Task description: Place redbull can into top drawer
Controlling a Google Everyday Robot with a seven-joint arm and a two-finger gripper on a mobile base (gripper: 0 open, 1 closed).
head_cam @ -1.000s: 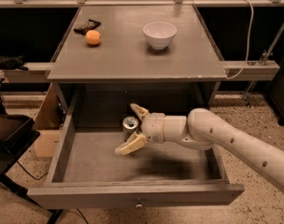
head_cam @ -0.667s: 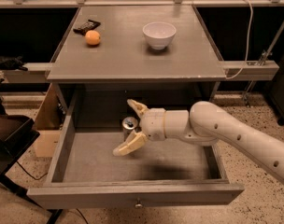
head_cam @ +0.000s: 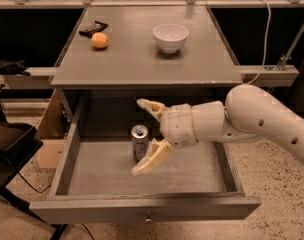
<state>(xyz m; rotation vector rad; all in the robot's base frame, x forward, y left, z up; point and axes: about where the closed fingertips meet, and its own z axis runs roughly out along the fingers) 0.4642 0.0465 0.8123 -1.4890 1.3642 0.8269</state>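
Silver redbull can [head_cam: 139, 143] standing upright on floor of top drawer [head_cam: 142, 209], left of centre. Counting: one can, one pulled-out drawer, one white bowl [head_cam: 170, 36], one orange fruit [head_cam: 99, 40], last two sitting on tabletop [head_cam: 142, 64]. Gripper [head_cam: 138, 137] hovering inside drawer at can, fingers [head_cam: 152, 158] gaping wide, gripping nothing. Since a moment ago: fingers spreading wider, can showing more fully. Can's long axis running vertical, shiny top facing up.

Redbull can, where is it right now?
In the camera view, the redbull can stands upright inside the open top drawer, near its back middle, between the spread fingers of the gripper.
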